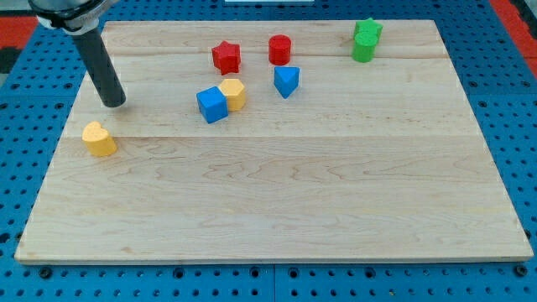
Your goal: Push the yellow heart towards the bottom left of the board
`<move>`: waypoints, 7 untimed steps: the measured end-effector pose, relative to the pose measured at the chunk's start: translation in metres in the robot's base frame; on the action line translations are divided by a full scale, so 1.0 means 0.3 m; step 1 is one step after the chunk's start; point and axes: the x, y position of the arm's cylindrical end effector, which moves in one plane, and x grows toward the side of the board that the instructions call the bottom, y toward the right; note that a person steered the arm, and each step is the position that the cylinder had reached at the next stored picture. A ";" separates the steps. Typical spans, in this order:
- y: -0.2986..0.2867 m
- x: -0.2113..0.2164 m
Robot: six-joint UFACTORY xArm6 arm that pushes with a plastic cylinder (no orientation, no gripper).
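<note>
The yellow heart lies near the left edge of the wooden board, about halfway down. My tip rests on the board just above and slightly right of the heart, a short gap apart from it. The dark rod rises from the tip toward the view's top left.
A blue cube touches a yellow hexagonal block at upper middle. A red star, a red cylinder and a blue triangular block lie nearby. A green star and green cylinder sit at the top right.
</note>
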 end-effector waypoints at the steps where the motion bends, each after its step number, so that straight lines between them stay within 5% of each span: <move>1: -0.149 0.045; 4: 0.118 0.394; 5: 0.224 0.408; 7: 0.120 0.493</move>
